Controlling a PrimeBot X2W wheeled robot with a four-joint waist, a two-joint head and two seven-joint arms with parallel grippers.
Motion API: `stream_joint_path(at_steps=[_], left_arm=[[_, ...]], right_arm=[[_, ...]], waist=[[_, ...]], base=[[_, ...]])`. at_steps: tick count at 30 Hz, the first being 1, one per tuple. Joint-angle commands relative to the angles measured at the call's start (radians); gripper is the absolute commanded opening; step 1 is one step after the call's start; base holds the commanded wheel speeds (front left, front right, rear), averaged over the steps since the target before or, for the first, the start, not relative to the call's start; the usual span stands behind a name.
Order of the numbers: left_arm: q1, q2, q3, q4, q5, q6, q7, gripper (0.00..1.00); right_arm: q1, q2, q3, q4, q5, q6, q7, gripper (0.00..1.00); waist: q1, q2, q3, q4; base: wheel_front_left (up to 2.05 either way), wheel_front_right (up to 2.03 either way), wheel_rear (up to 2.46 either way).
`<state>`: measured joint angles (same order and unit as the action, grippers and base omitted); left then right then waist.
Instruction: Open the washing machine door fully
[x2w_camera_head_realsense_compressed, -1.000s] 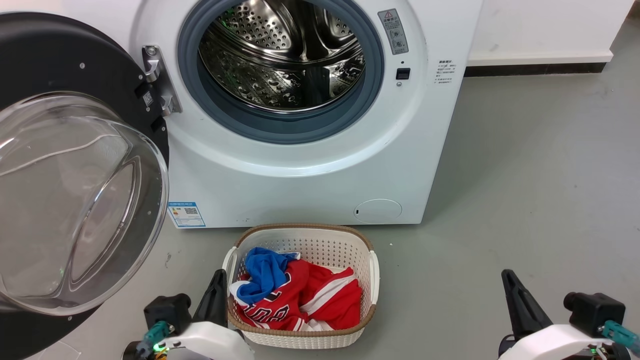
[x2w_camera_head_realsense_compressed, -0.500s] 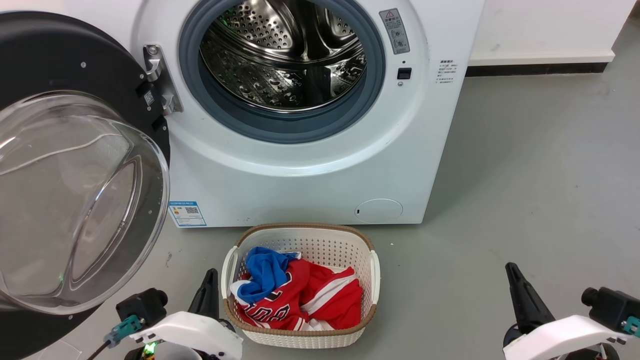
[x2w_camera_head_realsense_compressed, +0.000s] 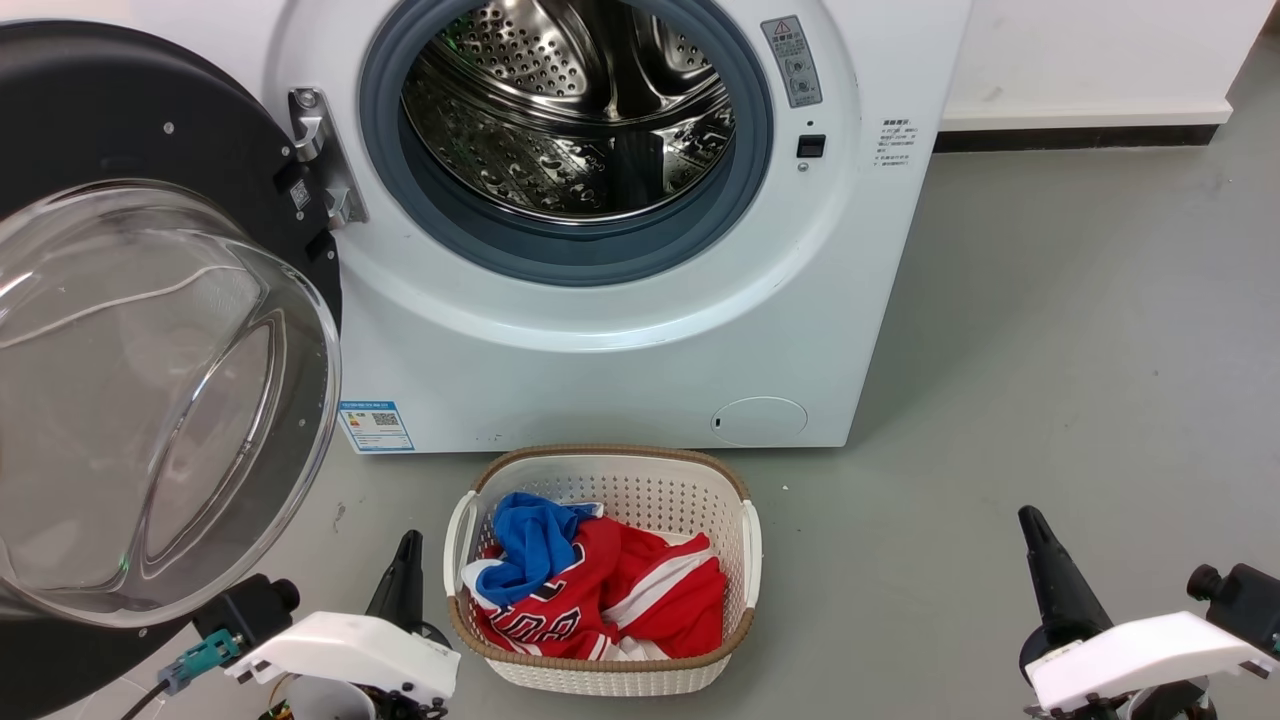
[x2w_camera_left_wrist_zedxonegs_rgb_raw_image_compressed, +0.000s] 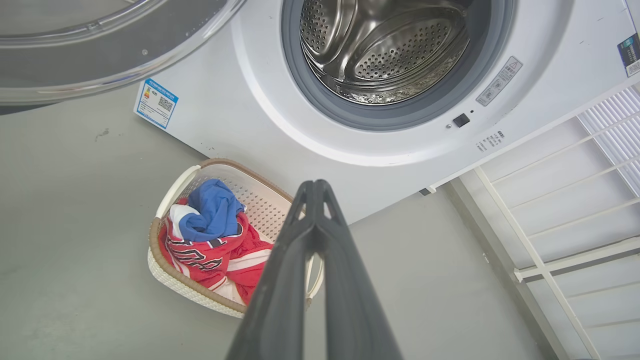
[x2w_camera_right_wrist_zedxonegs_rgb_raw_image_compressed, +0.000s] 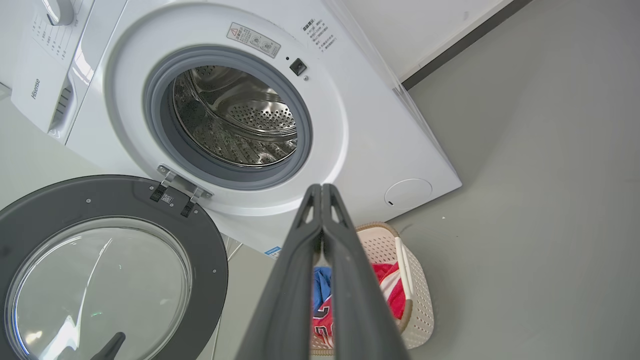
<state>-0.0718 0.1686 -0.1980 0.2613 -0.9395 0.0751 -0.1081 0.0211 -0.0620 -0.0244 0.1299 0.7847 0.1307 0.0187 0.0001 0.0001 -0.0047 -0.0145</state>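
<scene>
The washing machine is a white front-loader whose steel drum is exposed inside a blue-grey gasket. The washing machine door, black-rimmed with a bulging clear glass bowl, stands swung out to the left on its metal hinge; the right wrist view also shows the door. My left gripper is low at the left, shut and empty, beside the door's lower right edge, its fingertips together in the left wrist view. My right gripper is shut and empty over bare floor at the lower right.
A white laundry basket with red and blue clothes sits on the grey floor directly before the machine, between my arms. A white wire rack stands to one side of the machine. A wall with a dark skirting runs behind.
Both arms have spread outward, the left one leftward, the right one rightward. The door and the basket have not moved.
</scene>
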Motion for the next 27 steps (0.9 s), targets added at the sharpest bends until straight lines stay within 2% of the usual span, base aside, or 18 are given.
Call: stream_joint_path(at_steps=[1,27], left_arm=[[-0.03,-0.005,0.018,-0.013,-0.031,-0.012,0.009,0.0],[-0.034,-0.043,0.125,-0.016,-0.275,-0.086,0.086,0.0]], right_arm=[[-0.026,-0.008,-0.004,-0.005,0.041,0.0,0.004,0.0],[-0.068,-0.01,-0.025,0.039,0.345,0.0,0.029,0.0]], waist=[[-0.0001,-0.0001,0.0,0.0],[-0.0001,-0.0001,0.002,0.004]], base=[[0.0,0.0,0.0],[0.0,0.0,0.0]])
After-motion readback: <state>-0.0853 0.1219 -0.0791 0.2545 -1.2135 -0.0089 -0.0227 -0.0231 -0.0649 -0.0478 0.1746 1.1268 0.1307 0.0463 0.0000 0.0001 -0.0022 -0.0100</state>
